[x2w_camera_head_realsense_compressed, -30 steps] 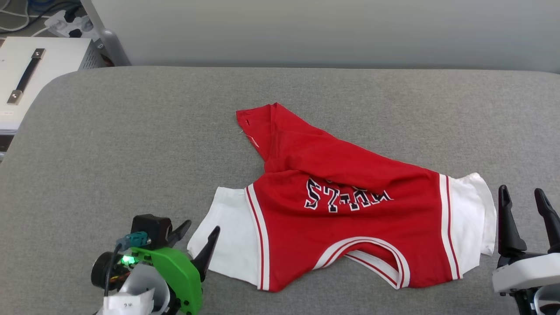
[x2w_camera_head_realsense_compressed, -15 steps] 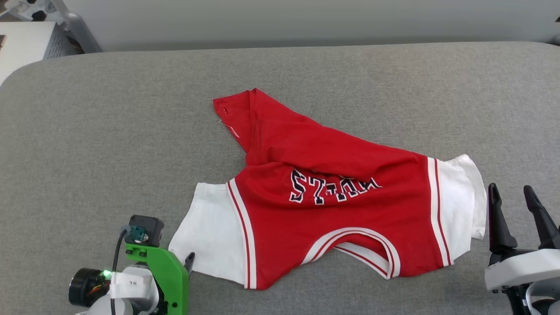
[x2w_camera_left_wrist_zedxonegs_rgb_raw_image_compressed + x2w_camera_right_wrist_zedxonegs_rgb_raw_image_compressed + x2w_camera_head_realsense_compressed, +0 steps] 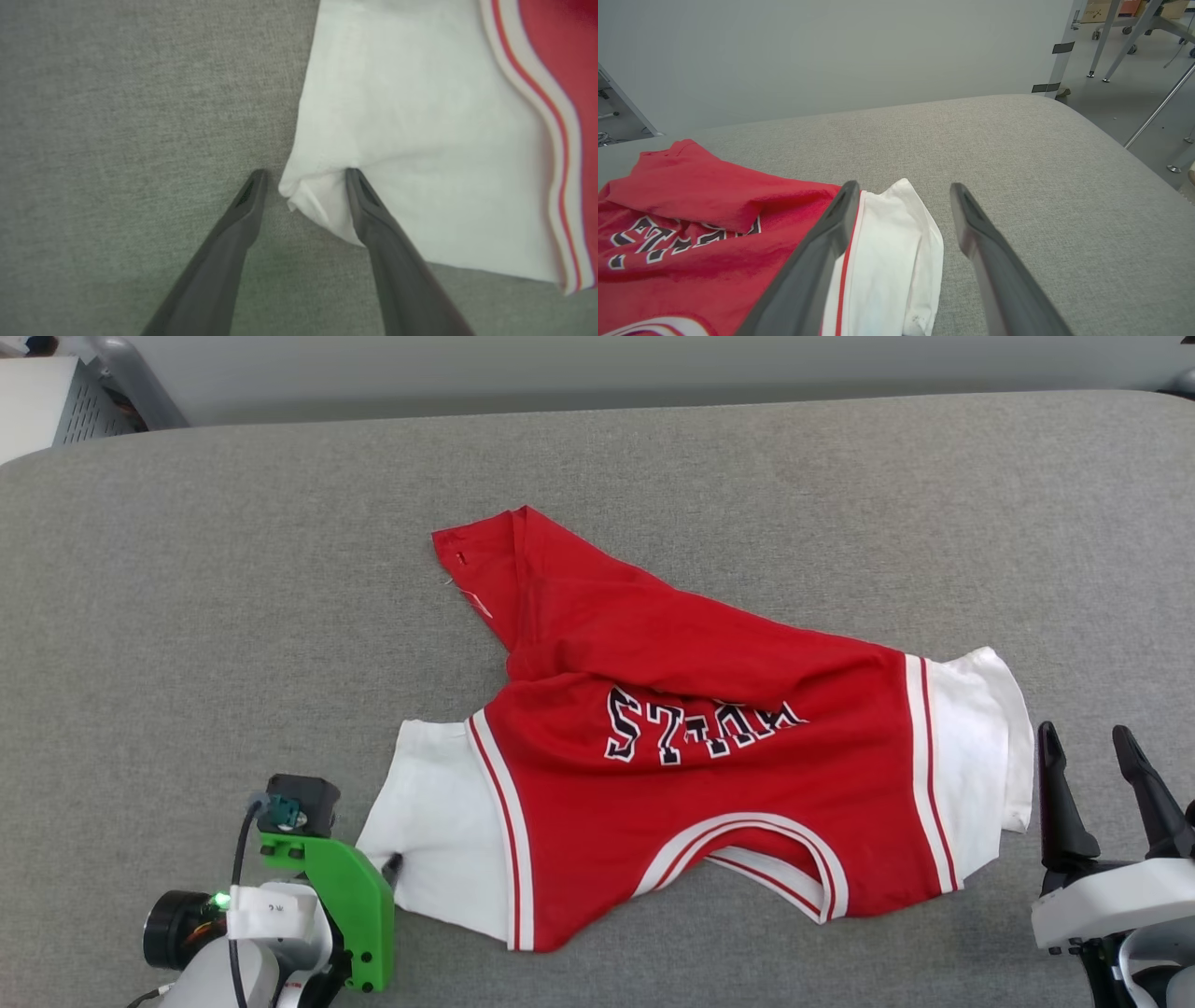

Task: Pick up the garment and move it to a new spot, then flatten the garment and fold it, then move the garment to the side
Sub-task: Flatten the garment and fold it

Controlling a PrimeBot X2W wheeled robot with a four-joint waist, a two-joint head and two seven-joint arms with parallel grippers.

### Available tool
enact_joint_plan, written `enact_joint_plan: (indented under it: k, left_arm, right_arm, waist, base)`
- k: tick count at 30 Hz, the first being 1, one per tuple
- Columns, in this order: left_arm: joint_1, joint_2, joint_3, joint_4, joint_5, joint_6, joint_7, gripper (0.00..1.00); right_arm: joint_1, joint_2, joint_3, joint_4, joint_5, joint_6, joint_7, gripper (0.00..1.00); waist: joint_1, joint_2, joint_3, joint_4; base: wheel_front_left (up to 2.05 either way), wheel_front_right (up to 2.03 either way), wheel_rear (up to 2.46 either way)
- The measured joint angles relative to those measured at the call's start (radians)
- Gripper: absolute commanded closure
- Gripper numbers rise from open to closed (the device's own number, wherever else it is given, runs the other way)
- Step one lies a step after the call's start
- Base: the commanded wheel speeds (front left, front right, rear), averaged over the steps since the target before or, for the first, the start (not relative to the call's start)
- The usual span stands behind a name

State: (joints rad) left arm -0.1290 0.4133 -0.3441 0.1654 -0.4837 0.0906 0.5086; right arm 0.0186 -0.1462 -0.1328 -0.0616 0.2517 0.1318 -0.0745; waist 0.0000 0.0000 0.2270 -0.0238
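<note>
- The garment (image 3: 709, 784) lies spread on a grey padded surface (image 3: 233, 616), around the middle and toward the near right. Its collar (image 3: 756, 859) faces the near edge.
- Its red body is folded over on itself. A loose red flap runs from the far-left corner (image 3: 467, 546) down across the top of the black "BULLS" lettering (image 3: 695, 733), which reads upside down in the head view.
- 2 white sleeves stick out, 1 at the near left (image 3: 434, 831) and 1 at the right (image 3: 971, 756). Each joins the red through red-and-white stripe trim.
- The left gripper (image 3: 304, 173) is at the near-left corner of the left sleeve with its 2 fingers (image 3: 224, 252) spread wide, gripping nothing.
- In the left wrist view, 1 fingertip rests on bare grey surface just outside the sleeve's edge. The other tip presses into the white cloth and makes a small dimple.
- The crumpled corner of the sleeve (image 3: 303, 196) sits in the gap between the 2 tips, straddled but not pinched.
- In the head view, 1 dark fingertip (image 3: 392, 866) touches the sleeve's near-left edge, beside the green wrist bracket (image 3: 359, 915).
- The right gripper (image 3: 1084, 731) is at the near right, just beside the right sleeve's outer edge, with a thin strip of grey between them. Its 2 fingers are wide apart and empty.
- In the right wrist view, that sleeve (image 3: 887, 242) lies partly behind 1 finger and partly in the open gap, low and ahead of the tips.
</note>
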Motion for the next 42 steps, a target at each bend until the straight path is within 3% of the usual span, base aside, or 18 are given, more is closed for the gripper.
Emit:
enact_joint_plan:
  k: [7,11,16,30,42]
  left_arm:
    - [-0.005,-0.009,0.041,0.0,-0.051,-0.006,-0.037,1.0]
    - [0.01,-0.009,0.104,-0.064,-0.085,0.018,-0.072,1.0]
    - [0.047,0.023,0.175,-0.203,-0.107,0.065,-0.085,1.0]
    - [0.091,0.028,0.155,-0.358,-0.099,0.114,-0.032,1.0]
    - [0.089,0.028,0.135,-0.378,-0.09,0.116,-0.024,1.0]
  right_arm:
    - [0.0,-0.018,0.002,0.021,-0.001,0.0,0.03,0.0]
    - [0.007,-0.025,0.0,0.035,0.003,0.0,0.096,0.0]
    - [0.045,-0.056,-0.015,0.034,0.028,0.0,0.274,0.0]
    - [0.023,-0.073,-0.04,-0.01,0.032,0.0,0.759,0.0]
    - [-0.043,-0.051,-0.047,0.02,-0.001,0.0,0.854,0.0]
  waist:
    - [0.0,0.0,-0.016,0.008]
    - [0.0,0.0,-0.034,0.016]
    - [0.0,0.0,-0.056,0.038]
    - [0.0,0.0,-0.035,0.064]
    - [0.0,0.0,0.004,0.091]
  base:
    - [0.0,0.0,0.0]
    - [0.0,0.0,0.0]
    - [0.0,0.0,0.0]
    - [0.0,0.0,0.0]
    - [0.0,0.0,0.0]
